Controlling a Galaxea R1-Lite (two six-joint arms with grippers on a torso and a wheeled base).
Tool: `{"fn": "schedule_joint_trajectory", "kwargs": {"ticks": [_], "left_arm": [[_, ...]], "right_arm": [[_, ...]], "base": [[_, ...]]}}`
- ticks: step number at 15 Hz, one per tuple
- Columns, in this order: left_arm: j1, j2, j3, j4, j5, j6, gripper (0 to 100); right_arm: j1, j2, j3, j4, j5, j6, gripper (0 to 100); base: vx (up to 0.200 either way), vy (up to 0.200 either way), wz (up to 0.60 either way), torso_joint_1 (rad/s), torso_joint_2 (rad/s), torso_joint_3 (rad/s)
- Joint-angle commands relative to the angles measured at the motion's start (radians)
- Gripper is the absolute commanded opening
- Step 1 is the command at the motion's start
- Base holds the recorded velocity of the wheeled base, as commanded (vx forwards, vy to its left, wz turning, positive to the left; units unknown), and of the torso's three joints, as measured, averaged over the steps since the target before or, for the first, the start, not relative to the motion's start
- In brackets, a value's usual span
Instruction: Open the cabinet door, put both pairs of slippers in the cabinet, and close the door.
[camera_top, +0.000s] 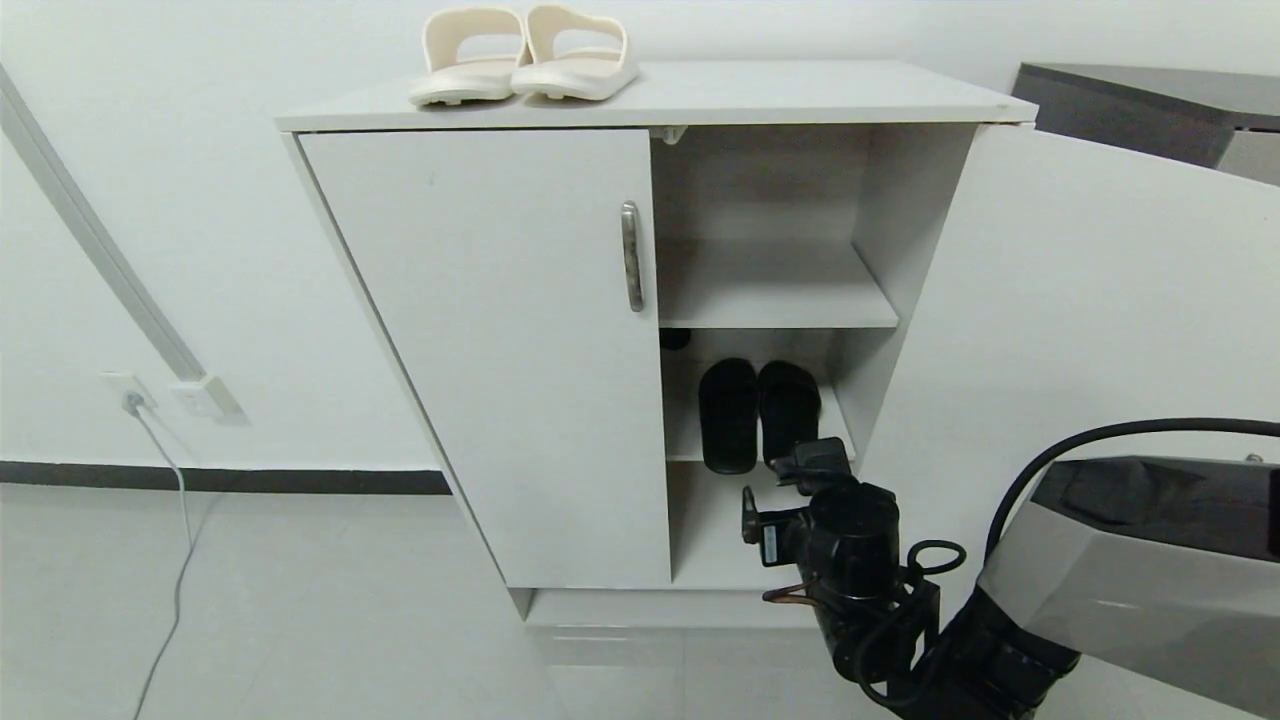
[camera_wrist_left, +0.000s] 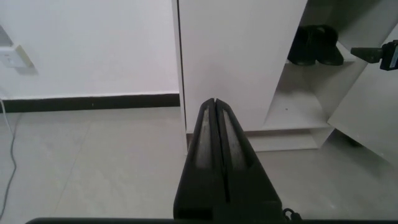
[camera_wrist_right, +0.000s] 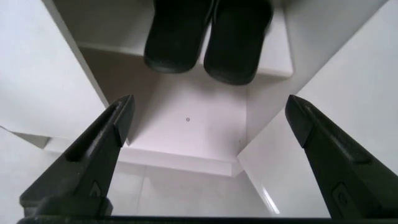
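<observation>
One pair, the black slippers (camera_top: 757, 414), overhangs the cabinet's (camera_top: 480, 350) middle shelf (camera_top: 683, 440); the cream slippers (camera_top: 524, 55) sit on top. The right gripper (camera_top: 787, 487), spread wide and empty just below, could knock the black pair off. The left gripper (camera_wrist_left: 214, 106) is pinched together, empty.

White wall (camera_top: 250, 300), dark skirting (camera_top: 220, 479), pale tiled floor (camera_top: 320, 620)

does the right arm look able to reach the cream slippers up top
Probably yes: cream slippers lie uncovered on the cabinet top, but the open right end effector sits low.
</observation>
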Motion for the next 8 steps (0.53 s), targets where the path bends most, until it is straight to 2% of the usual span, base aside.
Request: {"fn": "schedule_joint_trajectory", "kwargs": {"ticks": [1,6,8], "left_arm": [[0.000,0.002,0.000,0.000,0.000,0.001,0],[0.000,0.002,0.000,-0.001,0.000,0.001,0],[0.000,0.002,0.000,0.000,0.000,0.001,0]], "right_arm": [[0.000,0.002,0.000,-0.002,0.000,-0.006,100],[0.000,0.004,0.025,-0.005,0.008,0.003,100],[-0.002,0.005,0.042,-0.031,0.009,0.006,100]], "base": [[0.000,0.000,0.00,0.002,0.00,0.193],[0.000,0.000,0.00,0.002,0.00,0.201],[0.000,0.000,0.00,0.002,0.00,0.115]]}}
